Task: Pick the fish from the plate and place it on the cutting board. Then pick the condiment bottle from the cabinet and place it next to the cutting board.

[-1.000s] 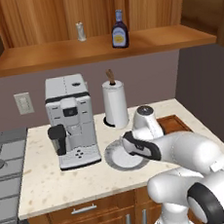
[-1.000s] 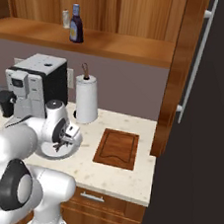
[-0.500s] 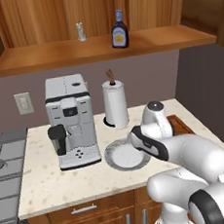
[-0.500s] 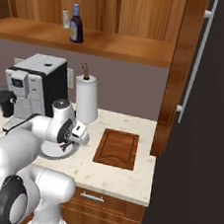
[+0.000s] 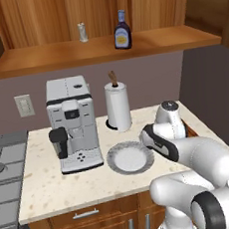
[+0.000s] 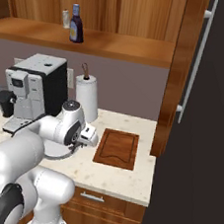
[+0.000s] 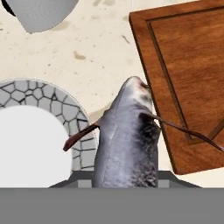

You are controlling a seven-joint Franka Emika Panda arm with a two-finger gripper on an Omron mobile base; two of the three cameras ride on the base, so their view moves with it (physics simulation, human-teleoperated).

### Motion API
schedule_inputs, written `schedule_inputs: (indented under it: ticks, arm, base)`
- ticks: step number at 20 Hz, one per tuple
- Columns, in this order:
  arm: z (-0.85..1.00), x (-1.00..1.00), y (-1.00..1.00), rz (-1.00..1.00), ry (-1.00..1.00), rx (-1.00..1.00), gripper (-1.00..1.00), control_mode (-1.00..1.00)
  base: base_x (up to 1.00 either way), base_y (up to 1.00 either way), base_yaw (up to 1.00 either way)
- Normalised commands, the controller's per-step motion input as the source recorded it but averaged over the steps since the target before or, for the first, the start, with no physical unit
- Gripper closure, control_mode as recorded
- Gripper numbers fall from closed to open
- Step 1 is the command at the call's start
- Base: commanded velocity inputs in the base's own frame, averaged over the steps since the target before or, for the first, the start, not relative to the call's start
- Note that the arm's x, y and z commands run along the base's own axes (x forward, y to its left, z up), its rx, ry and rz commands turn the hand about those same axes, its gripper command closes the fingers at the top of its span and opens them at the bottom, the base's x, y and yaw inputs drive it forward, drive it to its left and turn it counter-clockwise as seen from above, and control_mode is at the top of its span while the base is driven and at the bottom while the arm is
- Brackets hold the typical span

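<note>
Left to right in the hand view: plate point(image 7: 52, 105) with its centre bare, then the fish point(image 7: 127, 144) clamped in the gripper point(image 7: 127, 177), nose over bare counter point(image 7: 87, 52) between plate rim and cutting board point(image 7: 188, 74). Condiment bottle point(image 5: 122, 31) stands upright on the cabinet point(image 5: 55, 55) shelf, well apart from the small shaker point(image 5: 82, 33) to its left.

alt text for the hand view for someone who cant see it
A grey fish held in the gripper fills the lower centre, its head pointing up over a speckled beige counter. A reddish-brown cutting board lies to its right; a plate with a grey patterned rim to its left.
</note>
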Motion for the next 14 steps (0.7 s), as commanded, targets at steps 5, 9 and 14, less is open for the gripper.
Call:
schedule_inputs:
  ticks: [5, 9, 14]
  arm:
    - [0.01, 0.0, -0.33, 0.0, 0.0, 0.0, 1.0, -1.0]
    - [0.0, 0.0, -0.33, 0.0, 0.0, 0.0, 1.0, -1.0]
    - [0.0, 0.0, -0.28, 0.0, 0.0, 0.0, 1.0, -1.0]
  base:
    - [0.0, 0.0, 0.0]
    - [0.0, 0.0, 0.0]
    - [0.0, 0.0, 0.0]
